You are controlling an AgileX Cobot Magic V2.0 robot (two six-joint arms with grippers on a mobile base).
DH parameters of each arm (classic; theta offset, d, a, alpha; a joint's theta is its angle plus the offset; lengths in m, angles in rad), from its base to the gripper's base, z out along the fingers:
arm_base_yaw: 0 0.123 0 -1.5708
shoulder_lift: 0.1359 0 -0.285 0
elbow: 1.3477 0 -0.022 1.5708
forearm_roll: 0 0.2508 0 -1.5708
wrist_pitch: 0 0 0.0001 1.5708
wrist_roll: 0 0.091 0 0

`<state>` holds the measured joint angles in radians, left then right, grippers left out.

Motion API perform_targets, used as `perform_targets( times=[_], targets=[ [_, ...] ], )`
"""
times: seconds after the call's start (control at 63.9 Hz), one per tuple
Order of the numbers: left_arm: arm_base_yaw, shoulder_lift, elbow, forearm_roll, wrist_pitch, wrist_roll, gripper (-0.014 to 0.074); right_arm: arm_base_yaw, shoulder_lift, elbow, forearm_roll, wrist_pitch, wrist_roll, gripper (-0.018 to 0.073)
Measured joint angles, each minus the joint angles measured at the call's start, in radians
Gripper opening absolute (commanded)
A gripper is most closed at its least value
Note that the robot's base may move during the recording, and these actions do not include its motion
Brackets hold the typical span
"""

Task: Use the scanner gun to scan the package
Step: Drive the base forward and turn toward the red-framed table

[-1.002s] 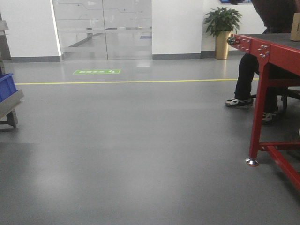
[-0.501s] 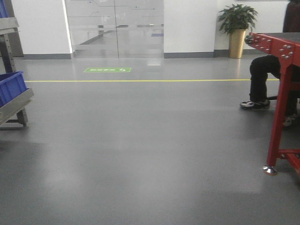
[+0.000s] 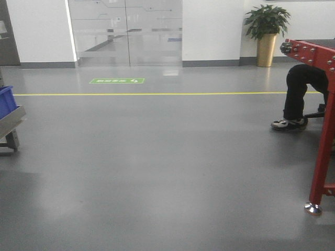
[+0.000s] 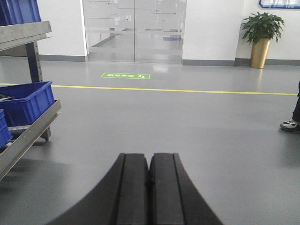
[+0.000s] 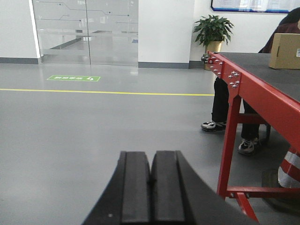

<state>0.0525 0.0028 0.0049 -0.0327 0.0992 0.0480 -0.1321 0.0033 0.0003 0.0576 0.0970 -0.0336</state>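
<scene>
**Desk:** Fingers first. What have you got?

**Me:** Left fingers clenched, pad flat against pad, nothing between. Right fingers the same, pressed together on nothing. Matte black, flat-faced, flanks curving outward toward the wrist.

**Desk:** Task items?

**Me:** Scanner gun is in no view. Package not confirmed. There is one tan cardboard box at 1 o'clock from my right wrist, standing on the far end of the worktop. It is square-edged with a dull paper face. It is too far off to read any label, so I cannot tell whether it is ours.

**Desk:** The worktop itself?

**Me:** Red painted steel frame, bolt heads along the rim, dark matte top. It sits at 2 o'clock from the right wrist and 3 o'clock in the front view. A seated person has legs under it. An orange-and-white striped cone stands at 4 o'clock, beside the frame leg.

**Desk:** Left side?

**Me:** At 9 o'clock, a sloped grey metal rack carries blue plastic bins. The floor is smooth grey with a faint sheen. A yellow line runs across it at 12.

**Desk:** Which step?

**Me:** I judge this to be the approach: nothing is grasped and no scan has begun. The next move calls for turning the base square to the worktop. After that I need to locate the gun and release one pair of fingers for its handle. I would watch the feet and the cone on the way in.
</scene>
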Motion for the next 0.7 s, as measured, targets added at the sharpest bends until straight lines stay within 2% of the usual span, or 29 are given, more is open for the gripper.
perform_targets(
  times=[0.704],
  targets=[
    [0.000, 0.000, 0.000, 0.000, 0.000, 0.000, -0.0111, 0.038, 0.000, 0.000, 0.000, 0.000, 0.000, -0.0153]
  ],
)
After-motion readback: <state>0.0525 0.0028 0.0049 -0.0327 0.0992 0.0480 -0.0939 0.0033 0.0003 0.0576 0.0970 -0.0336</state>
